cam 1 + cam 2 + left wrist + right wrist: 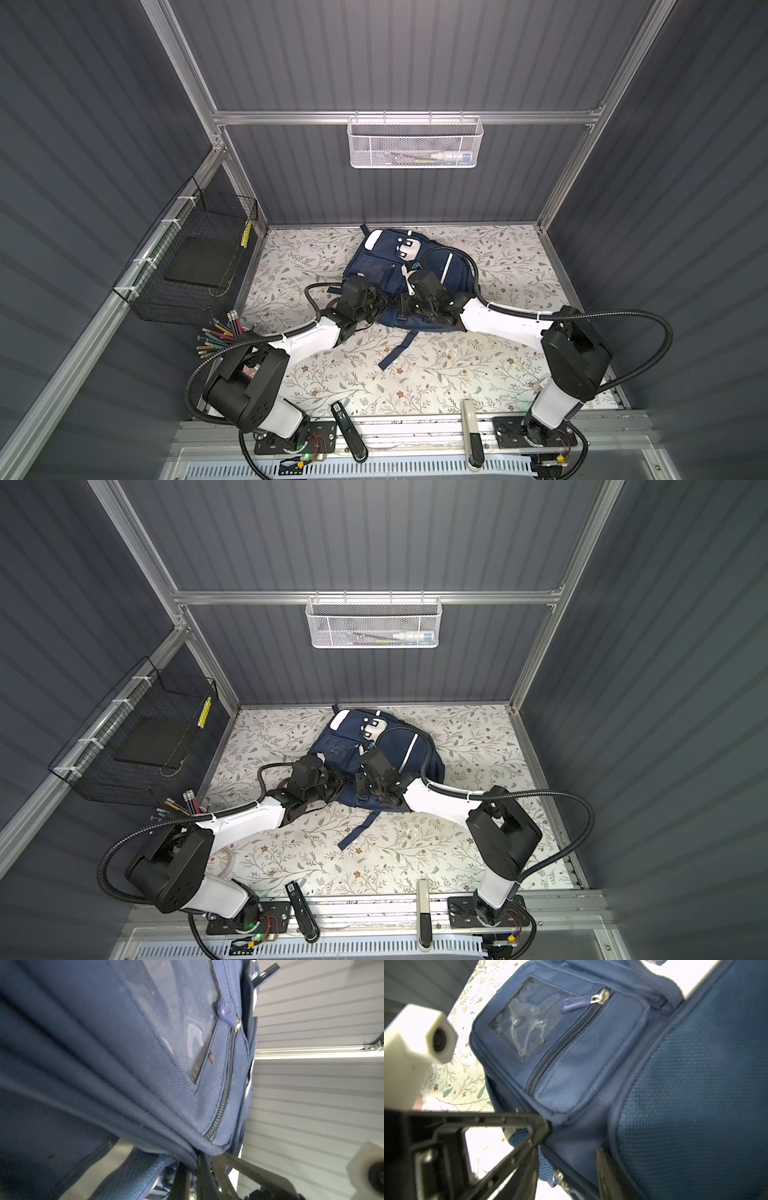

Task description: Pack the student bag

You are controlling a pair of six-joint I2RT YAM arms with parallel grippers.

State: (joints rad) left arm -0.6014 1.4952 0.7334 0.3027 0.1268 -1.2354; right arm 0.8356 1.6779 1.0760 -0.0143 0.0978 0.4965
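left wrist view: left gripper (207,1157) clamped on the student bag (124,1053) edge; right gripper (573,1140) parted, astride its fabric.

The left arm (303,338) and right arm (505,322) are stretching inward, their wrists nearly meeting in the middle. The left gripper (200,1157) is pinching an edge of the bag (145,1053) with closed jaws; the right gripper (573,1142) is holding its jaws apart
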